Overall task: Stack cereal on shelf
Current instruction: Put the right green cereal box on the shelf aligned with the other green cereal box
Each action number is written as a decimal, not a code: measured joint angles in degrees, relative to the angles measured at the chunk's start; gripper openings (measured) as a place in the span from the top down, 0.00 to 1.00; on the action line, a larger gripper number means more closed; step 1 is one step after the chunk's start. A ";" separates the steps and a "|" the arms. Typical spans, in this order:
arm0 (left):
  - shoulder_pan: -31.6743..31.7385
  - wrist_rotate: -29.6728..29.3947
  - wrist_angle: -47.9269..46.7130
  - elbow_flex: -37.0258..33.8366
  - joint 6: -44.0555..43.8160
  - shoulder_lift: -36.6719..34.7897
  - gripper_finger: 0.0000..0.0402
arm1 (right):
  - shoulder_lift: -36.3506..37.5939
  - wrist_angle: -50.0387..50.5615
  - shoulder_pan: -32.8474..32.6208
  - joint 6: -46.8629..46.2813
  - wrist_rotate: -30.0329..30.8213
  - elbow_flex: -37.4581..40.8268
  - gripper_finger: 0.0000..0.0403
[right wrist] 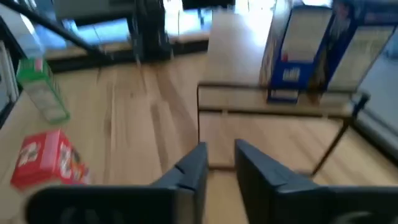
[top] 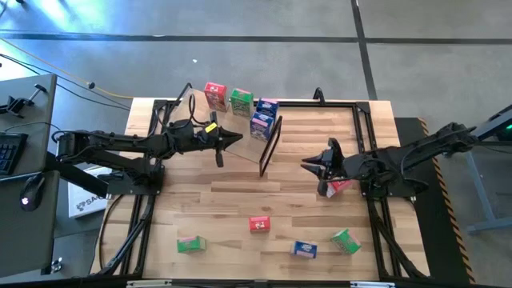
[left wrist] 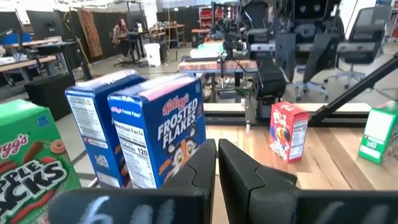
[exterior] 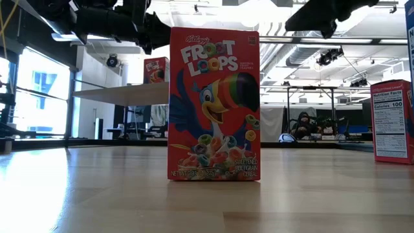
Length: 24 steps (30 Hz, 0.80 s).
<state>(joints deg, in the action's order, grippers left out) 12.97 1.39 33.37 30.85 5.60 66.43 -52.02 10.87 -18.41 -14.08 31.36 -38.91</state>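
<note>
The shelf [top: 240, 120] stands at the table's far middle, its black frame end [top: 272, 148] toward the right. On it stand a red [top: 214, 94], a green [top: 241, 100] and two blue cereal boxes [top: 262, 116]. My left gripper [top: 234, 140] hovers shut just near of the shelf, level, beside the blue Frosted Flakes boxes [left wrist: 161, 137]. My right gripper [top: 308, 164] hangs right of the frame end, its fingers [right wrist: 199, 162] slightly open with nothing between them. A red box [top: 340, 186] lies on the table beneath the right arm.
Loose boxes sit on the near half of the table: red [top: 259, 224], green [top: 191, 244], blue [top: 304, 250] and green [top: 346, 240]. The red Froot Loops box [exterior: 213, 103] stands upright close to the low camera. Black frame rails [top: 364, 136] run along the table's sides.
</note>
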 joint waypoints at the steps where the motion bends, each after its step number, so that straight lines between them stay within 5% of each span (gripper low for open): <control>1: 0.00 -0.02 -0.44 0.00 0.01 0.00 0.97 | -0.30 3.53 -0.35 -1.77 -0.07 -1.47 0.80; 6: 0.00 -0.11 -2.45 0.00 0.01 0.00 0.97 | -4.43 18.47 -3.12 -15.11 -1.62 -7.82 0.59; 12: 0.01 -0.11 -2.73 0.00 0.07 0.00 0.97 | -13.93 39.40 -9.20 -42.48 -10.72 -18.15 0.41; 17: 0.02 -0.11 -2.72 0.00 0.50 0.00 0.97 | -22.76 54.17 -16.10 -63.12 -19.39 -26.47 0.35; 24: 0.02 -0.09 -2.73 0.00 0.68 0.00 0.97 | -29.75 55.12 -25.19 -83.80 -31.88 -31.54 0.33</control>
<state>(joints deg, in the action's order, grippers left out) 12.99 1.30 30.64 30.85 6.28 66.43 -81.77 65.99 -43.60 -97.88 -0.52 -70.45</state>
